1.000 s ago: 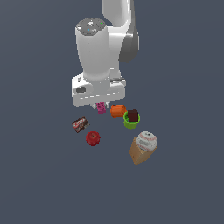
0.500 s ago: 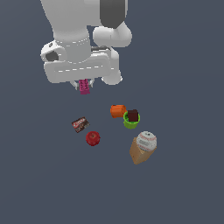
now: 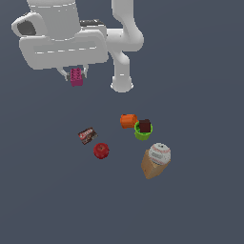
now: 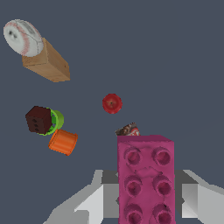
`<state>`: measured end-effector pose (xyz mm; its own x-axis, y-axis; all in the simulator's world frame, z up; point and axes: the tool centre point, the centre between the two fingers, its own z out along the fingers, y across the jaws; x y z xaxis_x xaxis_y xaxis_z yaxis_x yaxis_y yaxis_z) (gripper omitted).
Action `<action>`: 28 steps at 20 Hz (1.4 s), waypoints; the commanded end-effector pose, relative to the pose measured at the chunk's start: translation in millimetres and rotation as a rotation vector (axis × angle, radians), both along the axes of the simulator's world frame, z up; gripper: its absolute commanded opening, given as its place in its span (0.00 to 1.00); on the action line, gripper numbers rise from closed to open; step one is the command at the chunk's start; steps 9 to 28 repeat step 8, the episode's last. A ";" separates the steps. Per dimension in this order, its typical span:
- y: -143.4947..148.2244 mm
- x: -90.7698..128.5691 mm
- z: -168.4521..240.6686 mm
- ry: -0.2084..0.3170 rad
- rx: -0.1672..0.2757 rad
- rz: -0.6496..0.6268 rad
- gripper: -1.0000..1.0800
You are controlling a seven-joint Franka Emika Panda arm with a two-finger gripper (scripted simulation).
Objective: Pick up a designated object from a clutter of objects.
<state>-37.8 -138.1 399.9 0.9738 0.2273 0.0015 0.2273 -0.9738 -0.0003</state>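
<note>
Hanging high above the bench [image 3: 200, 95], the gripper [image 3: 76, 76] is clamped on the pink brick [image 3: 76, 77], its studs plain in the wrist view [image 4: 145, 175]. From the red apple [image 3: 101, 150], the dark packet [image 3: 87, 136] sits at eleven o'clock, and the orange cylinder [image 3: 127, 120] and green cup [image 3: 142, 130] at two.

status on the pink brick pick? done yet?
Looks essentially done: the pink brick sits clamped in the pincer, lifted well clear of the clutter. The apple, baseball and green cup remain on the surface. Nothing visible is left except holding it.
</note>
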 end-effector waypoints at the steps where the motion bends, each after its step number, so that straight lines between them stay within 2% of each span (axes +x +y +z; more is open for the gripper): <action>1: -4.7 -0.4 8.7 0.001 0.000 0.001 0.00; 28: -8.3 0.6 14.3 0.001 0.000 0.001 0.00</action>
